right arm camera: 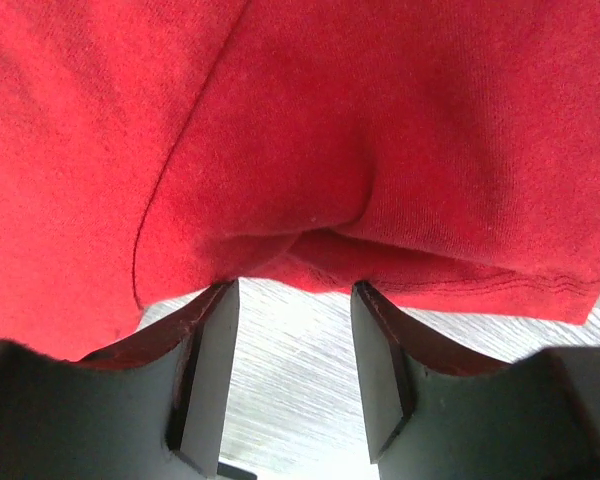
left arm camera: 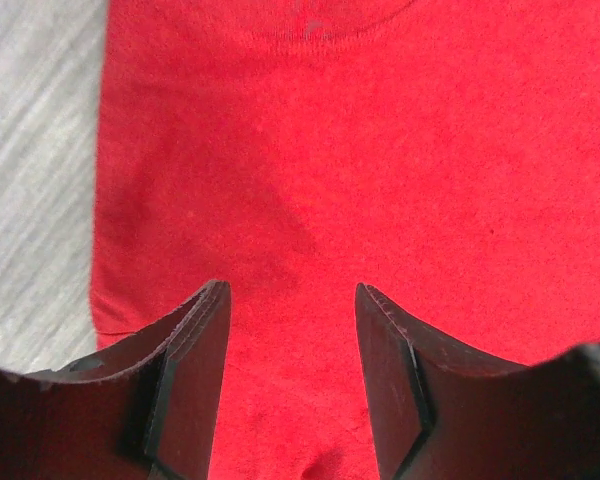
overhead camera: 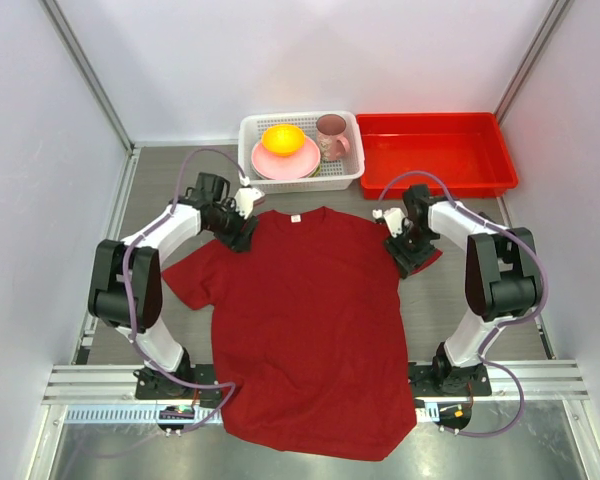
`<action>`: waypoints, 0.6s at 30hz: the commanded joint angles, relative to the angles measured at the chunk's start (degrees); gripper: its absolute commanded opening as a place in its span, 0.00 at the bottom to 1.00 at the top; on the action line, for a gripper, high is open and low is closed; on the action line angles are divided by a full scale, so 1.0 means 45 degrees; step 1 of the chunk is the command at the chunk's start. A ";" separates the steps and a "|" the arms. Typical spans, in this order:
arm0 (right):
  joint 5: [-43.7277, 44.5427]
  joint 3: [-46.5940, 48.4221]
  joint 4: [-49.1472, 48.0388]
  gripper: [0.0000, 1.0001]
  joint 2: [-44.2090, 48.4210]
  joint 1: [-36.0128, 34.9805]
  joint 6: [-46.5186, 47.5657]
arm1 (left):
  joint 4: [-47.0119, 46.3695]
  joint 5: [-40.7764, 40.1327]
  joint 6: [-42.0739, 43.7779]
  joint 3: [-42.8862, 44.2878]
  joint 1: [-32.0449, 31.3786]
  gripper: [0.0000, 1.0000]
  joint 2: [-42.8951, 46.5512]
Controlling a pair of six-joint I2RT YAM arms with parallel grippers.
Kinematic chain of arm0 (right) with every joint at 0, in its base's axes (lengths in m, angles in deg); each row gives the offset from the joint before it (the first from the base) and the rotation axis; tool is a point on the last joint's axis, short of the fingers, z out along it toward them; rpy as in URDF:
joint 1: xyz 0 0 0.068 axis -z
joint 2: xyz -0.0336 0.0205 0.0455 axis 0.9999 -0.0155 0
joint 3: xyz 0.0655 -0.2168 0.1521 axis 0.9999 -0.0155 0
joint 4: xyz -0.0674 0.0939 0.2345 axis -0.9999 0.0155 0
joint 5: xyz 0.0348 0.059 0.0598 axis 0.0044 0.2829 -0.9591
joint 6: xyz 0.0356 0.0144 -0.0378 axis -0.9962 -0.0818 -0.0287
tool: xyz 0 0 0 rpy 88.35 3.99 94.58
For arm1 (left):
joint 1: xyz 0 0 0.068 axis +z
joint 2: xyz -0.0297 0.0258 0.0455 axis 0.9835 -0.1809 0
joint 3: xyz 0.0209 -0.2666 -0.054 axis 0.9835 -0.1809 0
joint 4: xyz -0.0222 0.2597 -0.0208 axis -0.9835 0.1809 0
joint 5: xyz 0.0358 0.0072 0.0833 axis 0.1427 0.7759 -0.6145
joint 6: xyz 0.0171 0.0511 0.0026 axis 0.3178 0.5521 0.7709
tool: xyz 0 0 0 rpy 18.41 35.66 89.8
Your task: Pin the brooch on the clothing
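A large dark red short-sleeved T-shirt (overhead camera: 300,330) lies spread flat on the grey brushed table (overhead camera: 430,320). Its round neck points toward the far side and its hem hangs over the near edge between the two arm bases. A small white label (overhead camera: 294,217) shows inside the collar. The tiny brooch cannot be made out in any view.

The left gripper (overhead camera: 242,235) sits at the shirt's left shoulder, just beside the neckline. In the left wrist view its two dark fingers (left arm camera: 195,370) stand apart with nothing between them. Red cloth fills the gap and the curve of the collar seam runs along the top of that view.

The right gripper (overhead camera: 404,255) is at the inner end of the shirt's right sleeve. In the right wrist view its fingers (right arm camera: 205,370) are also spread wide and hold nothing. Bare table shows between them, and the sleeve's stitched hem, pushed into a soft fold, lies just ahead of the fingertips.

At the far side of the table stands a white slotted plastic basket (overhead camera: 310,183). It holds a pink round plate (overhead camera: 302,162), a round orange-yellow bowl (overhead camera: 283,138) resting on the plate, and a pink mug (overhead camera: 330,135) beside it. A red rectangular plastic tray (overhead camera: 435,150) sits just to the right of the basket, well apart from the shirt
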 commanded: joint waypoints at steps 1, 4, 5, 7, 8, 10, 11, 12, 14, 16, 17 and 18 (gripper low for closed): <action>-0.0078 -0.0192 -0.0898 0.53 -0.0255 -0.0022 -0.0698 | -0.0394 -0.0198 -0.0266 -0.0359 0.0002 0.56 -0.0316; -0.0020 -0.0289 -0.0918 0.47 -0.0450 -0.0022 -0.0757 | -0.0512 -0.0472 -0.0169 -0.0535 0.0002 0.55 -0.0432; 0.0077 -0.0386 -0.0860 0.40 -0.0509 -0.0041 -0.0660 | -0.0532 -0.0646 -0.0130 -0.0555 0.0002 0.55 -0.0491; 0.0582 -0.0504 -0.0820 0.31 -0.0607 -0.0022 -0.0387 | -0.0572 -0.0803 -0.0110 -0.0536 0.0041 0.54 -0.0647; 0.0837 -0.0640 -0.0762 0.21 -0.0607 -0.0002 -0.0212 | -0.0591 -0.0843 -0.0071 -0.0516 0.0099 0.53 -0.0686; 0.1209 -0.0739 -0.0703 0.06 -0.0491 0.0134 0.0549 | -0.0552 -0.1038 -0.0013 -0.0458 0.0197 0.51 -0.0881; 0.1810 -0.0797 -0.0645 0.01 -0.0413 0.0367 0.0861 | -0.0552 -0.1135 0.0046 -0.0438 0.0236 0.49 -0.0940; 0.2029 -0.0778 -0.0644 0.01 -0.0373 0.0505 0.1502 | -0.0552 -0.1252 0.0162 -0.0419 0.0275 0.48 -0.0999; 0.2633 -0.0546 -0.0566 0.01 -0.0256 0.0874 0.2209 | -0.0494 -0.1351 0.0241 -0.0282 0.0412 0.45 -0.1251; 0.3065 -0.0233 -0.0585 0.01 -0.0197 0.1091 0.3108 | -0.0454 -0.1624 0.0359 -0.0146 0.0548 0.42 -0.1409; 0.3279 0.0136 -0.0566 0.01 -0.0197 0.1189 0.3284 | -0.0435 -0.1644 0.0339 -0.0048 0.0588 0.38 -0.1622; 0.3378 0.0333 -0.0566 0.01 -0.0197 0.1306 0.3518 | -0.0416 -0.1683 0.0359 0.0030 0.0646 0.36 -0.1740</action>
